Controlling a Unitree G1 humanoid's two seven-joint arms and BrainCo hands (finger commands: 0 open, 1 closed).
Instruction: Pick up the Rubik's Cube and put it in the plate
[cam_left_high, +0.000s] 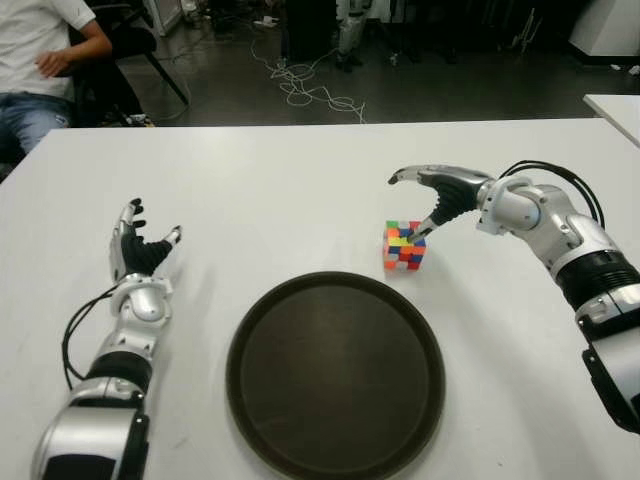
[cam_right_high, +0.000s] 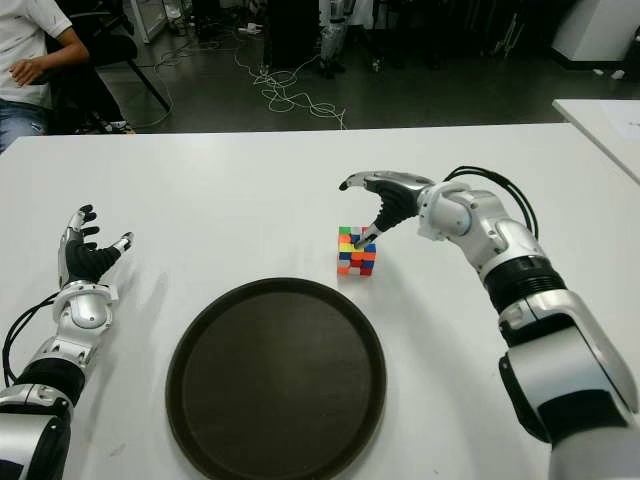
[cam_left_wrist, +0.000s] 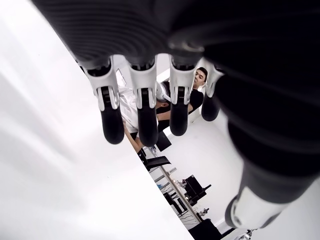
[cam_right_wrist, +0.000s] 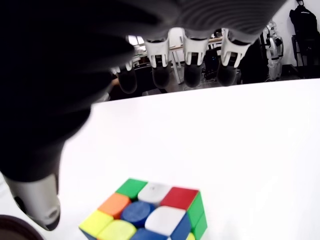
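Observation:
The Rubik's Cube stands on the white table, just beyond the far right rim of the round dark plate. My right hand hovers over the cube from the right, fingers stretched out past it and the thumb reaching down to its top right corner. In the right wrist view the cube shows below the spread fingers, nothing grasped. My left hand shows at the table's left, fingers spread and holding nothing.
A seated person is at the far left beyond the table. Cables lie on the dark floor behind. Another white table's corner shows at the far right.

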